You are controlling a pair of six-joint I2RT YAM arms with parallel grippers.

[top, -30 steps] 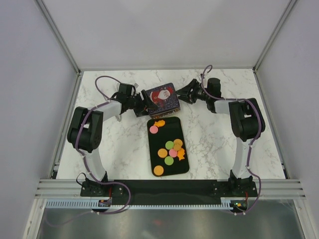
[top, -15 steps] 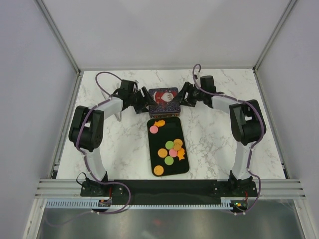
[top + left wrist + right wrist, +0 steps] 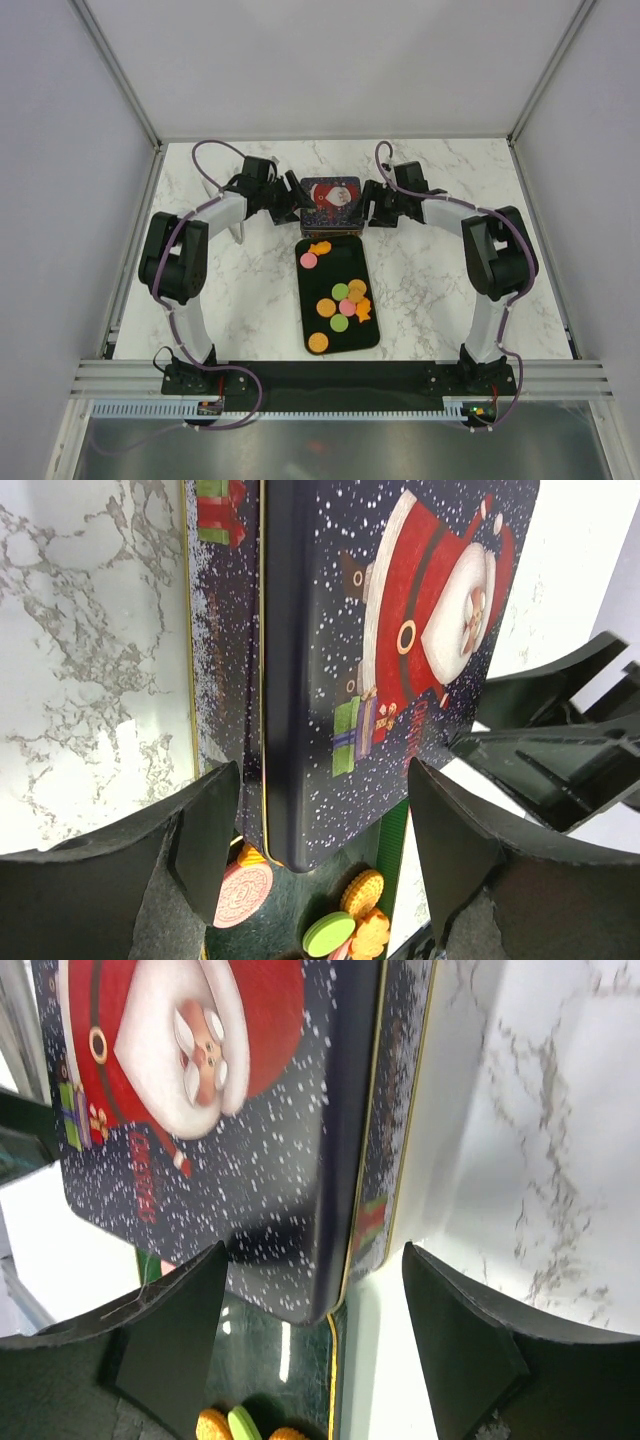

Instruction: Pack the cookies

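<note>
Glossy rectangular tin with rounded corners and gold rim, Santa printed on the dark, snow-speckled lid, at the far end of the black tray. Flanked by left gripper and right gripper, each spread wide astride a near corner, seemingly without contact. Flat round cookies, orange, pink and green, loose on the tray. Bare veined marble table either side.

**Top external view:** fixed camera high over the near edge, looking down on the whole white marble-patterned table. **Left and right wrist views:** close range, facing each other from opposite sides of the dark blue rectangular Santa-printed tin. All three share this tin and the far end of the black rectangular tray.
</note>
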